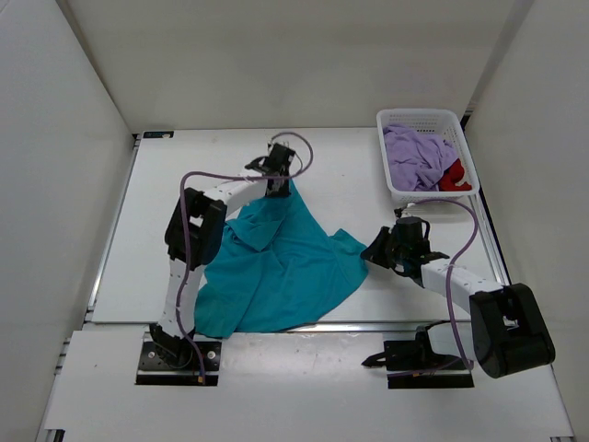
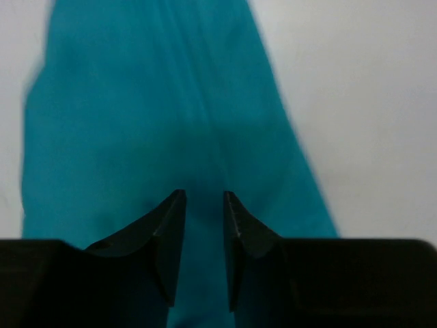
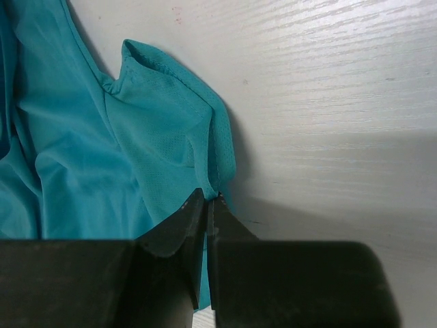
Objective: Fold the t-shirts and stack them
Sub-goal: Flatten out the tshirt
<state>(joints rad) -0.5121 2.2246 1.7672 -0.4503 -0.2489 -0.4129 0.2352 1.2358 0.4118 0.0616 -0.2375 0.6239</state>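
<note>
Pinching edge of teal t-shirt (image 1: 276,272) with right gripper (image 3: 208,201), toward tabletop (image 1: 184,166) right edge; poising left gripper (image 2: 205,194), slightly spread, over shirt's far corner.

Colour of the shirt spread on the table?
It's a teal t-shirt; top external view shows best.

Rumpled edge of the teal t-shirt (image 3: 102,157) pinched in the right gripper (image 3: 207,201), black fingers closed together, white wood-grain table (image 3: 328,102) alongside

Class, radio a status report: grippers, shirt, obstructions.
Right gripper pinches edge of teal t-shirt. Left gripper over its far corner, grip unclear. Shirt unfolded; nothing blocking.
</note>
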